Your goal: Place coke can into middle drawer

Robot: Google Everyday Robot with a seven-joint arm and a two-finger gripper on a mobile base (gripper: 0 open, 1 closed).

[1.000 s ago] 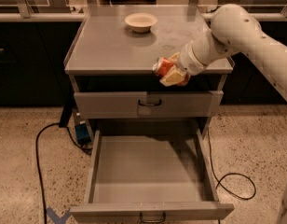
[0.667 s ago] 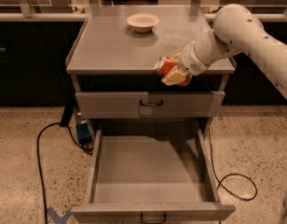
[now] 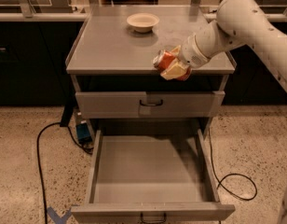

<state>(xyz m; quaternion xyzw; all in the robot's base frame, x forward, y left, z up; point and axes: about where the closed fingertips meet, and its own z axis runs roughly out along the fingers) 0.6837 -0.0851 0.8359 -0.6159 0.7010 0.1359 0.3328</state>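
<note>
Camera view: gripper sits at the worktop front edge, right of centre, jaws clamped on the coke can. Can is held in air, long axis near horizontal, silver top pointing left. Middle drawer is pulled out below, low side walls. Upper drawer is closed, between can and open drawer. Bowl is well apart, at the rear.

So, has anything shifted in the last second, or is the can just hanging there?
Barely anything. The gripper is still shut on the coke can, hovering at the cabinet's front edge above the middle drawer; nothing let go. The drawer stays pulled out, and the bowl stays put.
</note>
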